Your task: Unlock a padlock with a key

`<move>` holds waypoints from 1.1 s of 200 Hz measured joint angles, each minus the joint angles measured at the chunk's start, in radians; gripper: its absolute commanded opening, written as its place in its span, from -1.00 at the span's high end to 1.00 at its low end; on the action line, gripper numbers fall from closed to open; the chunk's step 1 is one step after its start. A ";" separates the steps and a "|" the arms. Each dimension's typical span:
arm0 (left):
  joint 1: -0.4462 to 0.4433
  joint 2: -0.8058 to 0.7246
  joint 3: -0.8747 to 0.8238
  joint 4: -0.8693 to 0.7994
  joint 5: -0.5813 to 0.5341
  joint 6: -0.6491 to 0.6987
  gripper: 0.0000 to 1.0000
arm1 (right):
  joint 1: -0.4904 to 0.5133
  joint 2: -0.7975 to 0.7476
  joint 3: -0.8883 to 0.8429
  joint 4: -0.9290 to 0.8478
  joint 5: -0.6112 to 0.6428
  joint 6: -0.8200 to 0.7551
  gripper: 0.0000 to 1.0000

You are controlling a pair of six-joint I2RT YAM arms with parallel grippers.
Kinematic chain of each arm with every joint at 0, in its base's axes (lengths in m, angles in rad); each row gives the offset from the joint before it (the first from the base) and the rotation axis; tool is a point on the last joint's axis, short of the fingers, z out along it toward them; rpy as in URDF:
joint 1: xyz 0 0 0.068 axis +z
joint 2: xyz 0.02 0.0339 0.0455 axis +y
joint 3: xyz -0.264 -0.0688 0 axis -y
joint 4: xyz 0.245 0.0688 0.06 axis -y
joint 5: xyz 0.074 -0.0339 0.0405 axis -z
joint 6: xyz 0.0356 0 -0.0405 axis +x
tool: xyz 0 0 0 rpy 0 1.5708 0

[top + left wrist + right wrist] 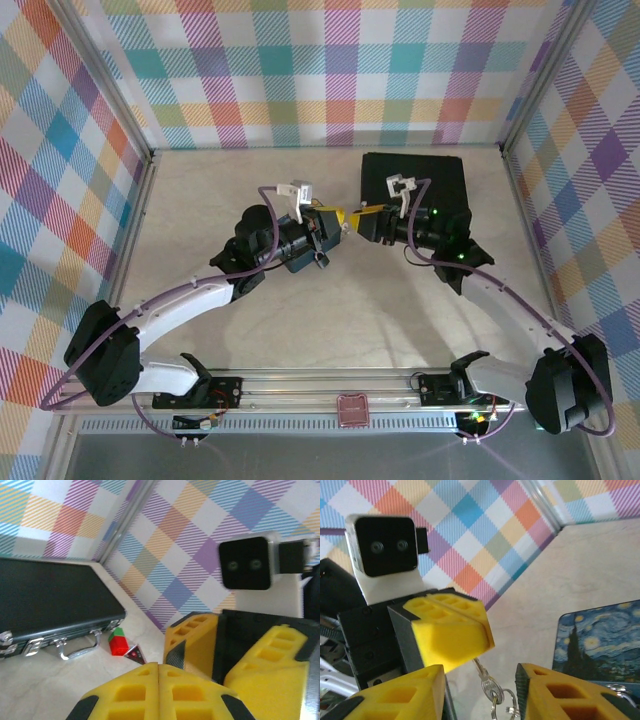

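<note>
Left gripper (159, 675) sat at btm ctr, its yellow fingers (125, 695) pressed flat together. Right gripper (230, 640) faced it from the right, its yellow fingers apart around a black body, w/ wrist cam (245, 562) above. Black case (50, 597) lay closed at left on beige table (45, 685), silver latches & handle (77, 650) toward the lens. Near the handle: a red-and-green block (118, 642) and, just beside it, a small dark triangular piece (135, 654). Plaid wall (165, 535) behind.

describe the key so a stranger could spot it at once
Above the middle of the beige table is the left gripper, yellow foam jaws shut. A small silvery key on wire rings dangles from their tip. Unlike the blue painted tin nearby, it is thin bare metal, hanging free.
</note>
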 measured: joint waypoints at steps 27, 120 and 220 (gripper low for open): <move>0.000 0.000 -0.002 0.039 0.015 -0.003 1.00 | 0.000 0.003 -0.048 0.049 -0.015 0.021 0.19; 0.004 0.011 -0.021 0.142 0.047 -0.058 1.00 | 0.000 0.007 -0.102 0.239 -0.046 0.113 0.42; 0.005 0.019 -0.027 0.148 0.048 -0.084 1.00 | 0.000 0.055 -0.106 0.331 -0.056 0.163 0.64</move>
